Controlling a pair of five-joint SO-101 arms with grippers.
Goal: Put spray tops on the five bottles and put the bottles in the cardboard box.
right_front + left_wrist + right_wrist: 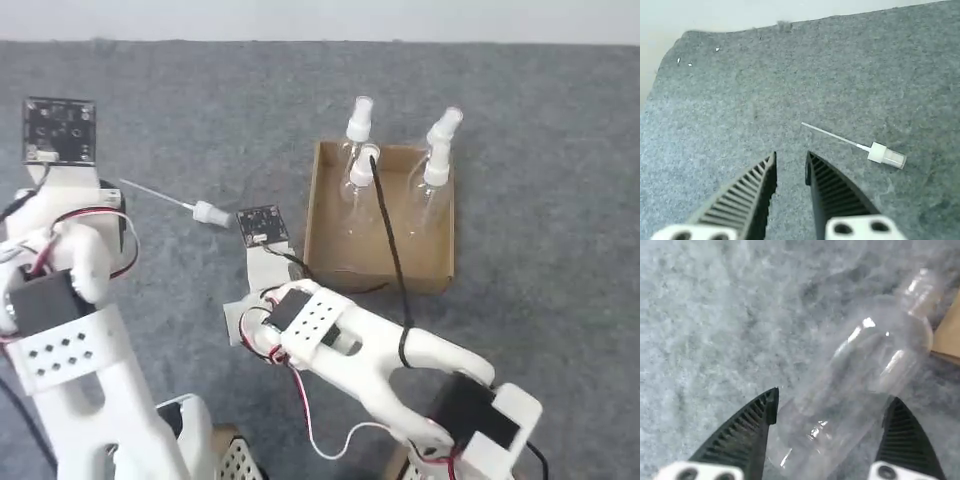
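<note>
Our right gripper (834,397) stands wide open astride the uncapped bottle (865,365), seemingly set to grip it. Our left gripper (791,157), slightly parted and empty, faces the spray top (886,155) lying ahead.

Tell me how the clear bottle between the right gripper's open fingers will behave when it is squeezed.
The clear bottle looks empty and thin-walled, so probably light, and it may dent. Lying on its side, it could roll on the grey mat. Its glossy wall might slip in the right gripper.
</note>
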